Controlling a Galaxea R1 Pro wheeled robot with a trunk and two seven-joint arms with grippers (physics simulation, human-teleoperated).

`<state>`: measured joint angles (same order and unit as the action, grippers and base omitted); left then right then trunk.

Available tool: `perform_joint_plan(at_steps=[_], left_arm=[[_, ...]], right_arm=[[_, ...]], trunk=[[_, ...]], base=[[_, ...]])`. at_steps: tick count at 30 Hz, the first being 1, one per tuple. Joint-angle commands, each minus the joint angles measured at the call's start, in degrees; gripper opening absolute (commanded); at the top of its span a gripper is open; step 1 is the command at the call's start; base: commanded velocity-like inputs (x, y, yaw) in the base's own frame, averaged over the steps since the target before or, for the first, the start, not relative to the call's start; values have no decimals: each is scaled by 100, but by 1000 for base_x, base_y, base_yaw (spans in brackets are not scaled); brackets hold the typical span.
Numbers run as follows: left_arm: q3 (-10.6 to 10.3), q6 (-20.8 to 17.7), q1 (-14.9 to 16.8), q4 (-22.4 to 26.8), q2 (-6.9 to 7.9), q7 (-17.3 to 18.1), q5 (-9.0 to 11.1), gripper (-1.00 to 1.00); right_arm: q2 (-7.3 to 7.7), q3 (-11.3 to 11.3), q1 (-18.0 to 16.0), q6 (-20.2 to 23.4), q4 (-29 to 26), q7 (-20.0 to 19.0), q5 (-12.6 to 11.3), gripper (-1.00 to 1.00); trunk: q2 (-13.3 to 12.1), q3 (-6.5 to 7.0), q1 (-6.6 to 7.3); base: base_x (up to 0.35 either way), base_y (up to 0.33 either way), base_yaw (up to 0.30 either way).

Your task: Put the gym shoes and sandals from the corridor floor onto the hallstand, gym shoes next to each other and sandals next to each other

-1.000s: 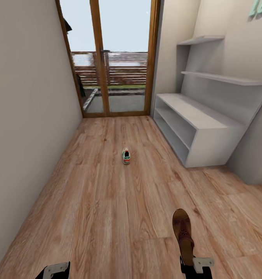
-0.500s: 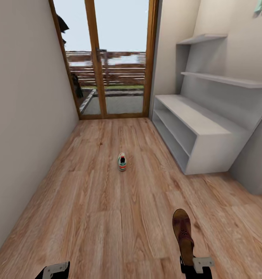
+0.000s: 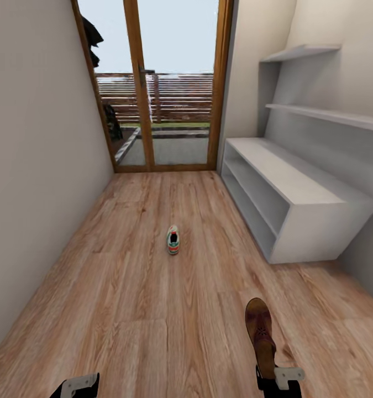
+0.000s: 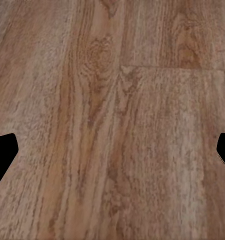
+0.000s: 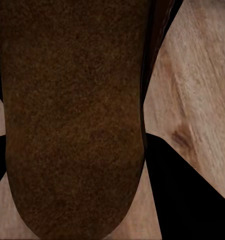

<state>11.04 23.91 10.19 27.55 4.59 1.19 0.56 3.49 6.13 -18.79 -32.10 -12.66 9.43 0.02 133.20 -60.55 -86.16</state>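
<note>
One gym shoe (image 3: 173,240), white with green and orange-red, stands alone on the corridor floor (image 3: 120,298) mid-corridor, heel toward me. My right gripper (image 3: 268,377) is shut on the heel end of a brown sandal (image 3: 260,331), which sticks forward above the floor. In the right wrist view the sandal (image 5: 72,115) sits between dark fingers (image 5: 187,195). The pale-grey hallstand (image 3: 308,193) stands along the right wall, and the shelves I can see are bare. My left gripper (image 4: 112,150) hangs open over bare planks (image 4: 112,90), and its wrist (image 3: 78,385) shows at the head view's lower edge.
A wood-framed glass door (image 3: 153,94) closes the far end of the corridor. A plain wall (image 3: 37,166) runs along the left. Two floating shelves (image 3: 324,113) hang above the hallstand. Open floor lies between the shoe and the hallstand.
The whole head view has shifted, so the camera moved: the hallstand and door sit slightly differently in frame. The sandal stays in the right gripper and the arms keep their pose.
</note>
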Motion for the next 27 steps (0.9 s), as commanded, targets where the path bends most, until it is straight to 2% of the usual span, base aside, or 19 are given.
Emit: perform_joint_plan(at_steps=[1,12,27], left_arm=[[12,18,3,-4,-2,13,5,100],[14,18,4,-4,1,13,5,100],[19,18,3,-4,7,13,5,100]], right_arm=[[3,49,-2,-7,1,42,-11,-100],[3,53,-2,-7,1,42,-10,-100],[11,47,-2,-7,1,50,-11,-100]], trunk=[[1,-5,-2],[1,-5,-2],[1,-5,-2]], base=[[307,-130,241],[307,-130,263],[307,-130,20]])
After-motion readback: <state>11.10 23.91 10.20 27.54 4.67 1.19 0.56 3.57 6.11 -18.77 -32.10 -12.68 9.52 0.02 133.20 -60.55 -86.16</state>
